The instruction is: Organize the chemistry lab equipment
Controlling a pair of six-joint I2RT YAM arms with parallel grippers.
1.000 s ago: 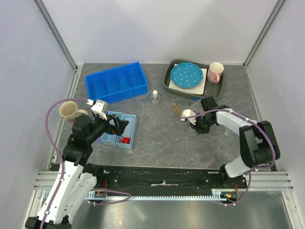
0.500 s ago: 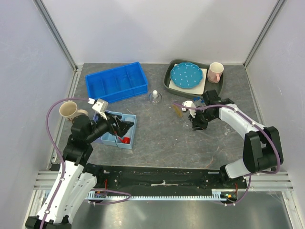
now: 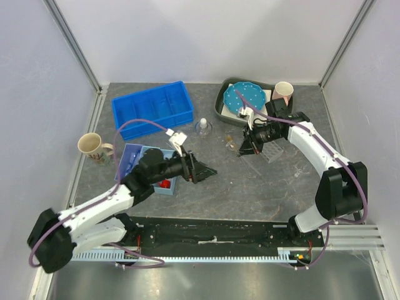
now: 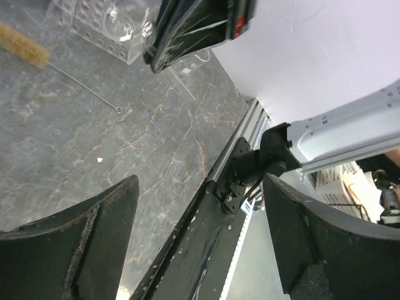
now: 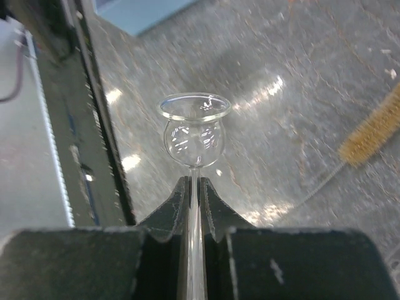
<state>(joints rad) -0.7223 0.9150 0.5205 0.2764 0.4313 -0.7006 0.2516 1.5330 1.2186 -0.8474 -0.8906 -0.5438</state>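
Observation:
My right gripper (image 5: 195, 185) is shut on the thin stem of a clear glass bulb funnel (image 5: 194, 132), which it holds above the table. In the top view this gripper (image 3: 245, 145) hovers just left of the clear tube rack (image 3: 271, 150). An amber bristle brush on a wire (image 5: 369, 134) lies on the table below it. My left gripper (image 4: 200, 240) stands wide open and empty over the table's middle (image 3: 205, 173), pointing right toward the rack (image 4: 100, 25). A white-capped dropper bottle (image 3: 203, 127) stands behind.
A big blue bin (image 3: 152, 106) sits at the back left. A light blue small tray (image 3: 139, 156) holds a red-capped bottle (image 3: 164, 184). A beige mug (image 3: 92, 145) stands far left. A dark tray (image 3: 220, 107) holds a polka-dot plate (image 3: 237, 100) and a pink mug (image 3: 282, 94).
My left arm has swung right from the light blue tray to the table's middle. My right gripper has lifted the glass piece and moved back and left, beside the rack.

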